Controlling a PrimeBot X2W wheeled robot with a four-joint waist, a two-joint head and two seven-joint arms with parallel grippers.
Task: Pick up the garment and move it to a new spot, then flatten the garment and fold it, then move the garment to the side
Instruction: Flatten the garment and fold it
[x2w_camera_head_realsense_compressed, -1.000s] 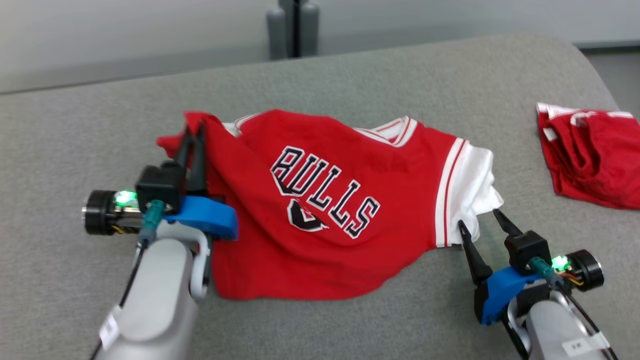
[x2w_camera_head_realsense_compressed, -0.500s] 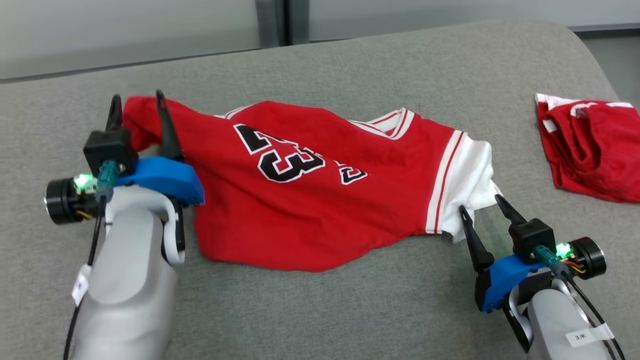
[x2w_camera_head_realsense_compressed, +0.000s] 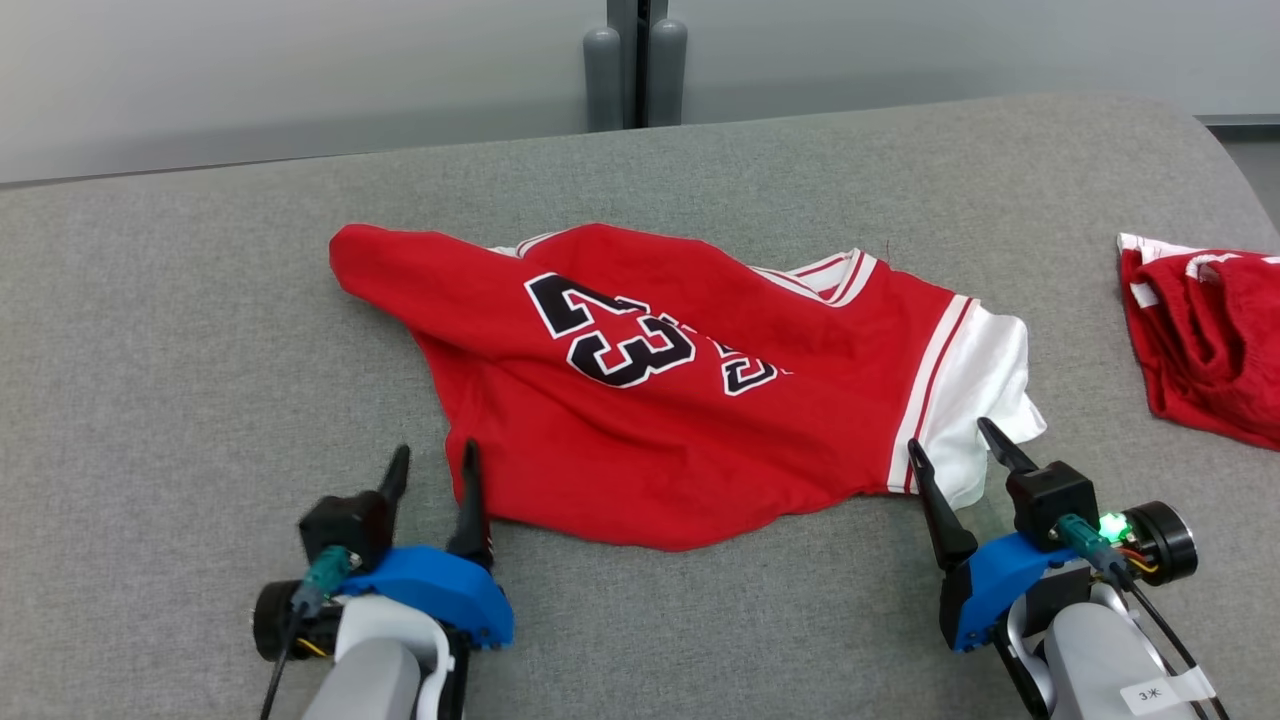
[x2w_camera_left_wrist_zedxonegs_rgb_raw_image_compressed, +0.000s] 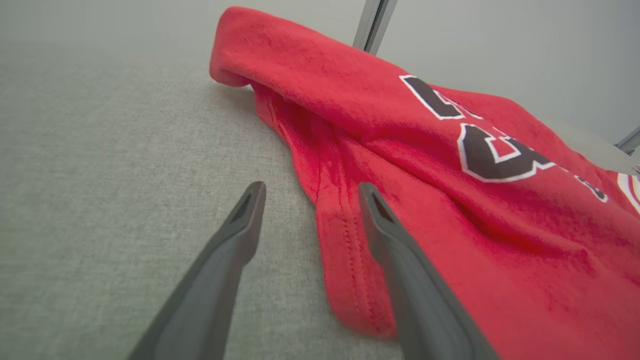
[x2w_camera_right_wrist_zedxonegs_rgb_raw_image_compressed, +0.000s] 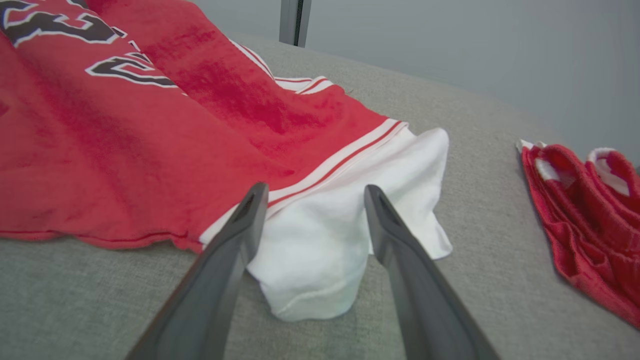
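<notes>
Jersey (x2w_camera_head_realsense_compressed: 680, 400) lies rumpled, number side up, on the grey cushion (x2w_camera_head_realsense_compressed: 180, 300), long axis running left-to-right across both arms. Left gripper (x2w_camera_head_realsense_compressed: 434, 462) is spread and empty, straddling the near-left hem corner (x2w_camera_left_wrist_zedxonegs_rgb_raw_image_compressed: 350, 280) (one finger over cloth, one over cushion); right gripper (x2w_camera_head_realsense_compressed: 950, 442) is spread too, white sleeve end (x2w_camera_right_wrist_zedxonegs_rgb_raw_image_compressed: 325, 250) between its fingers. Each arm sits at its own end, so flattening likely wants a pinch at both ends and an outward pull.

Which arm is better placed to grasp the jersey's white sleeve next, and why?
Right, probably: the right gripper, open, frames the white sleeve, while the left gripper sits open at the jersey's opposite red corner.
</notes>
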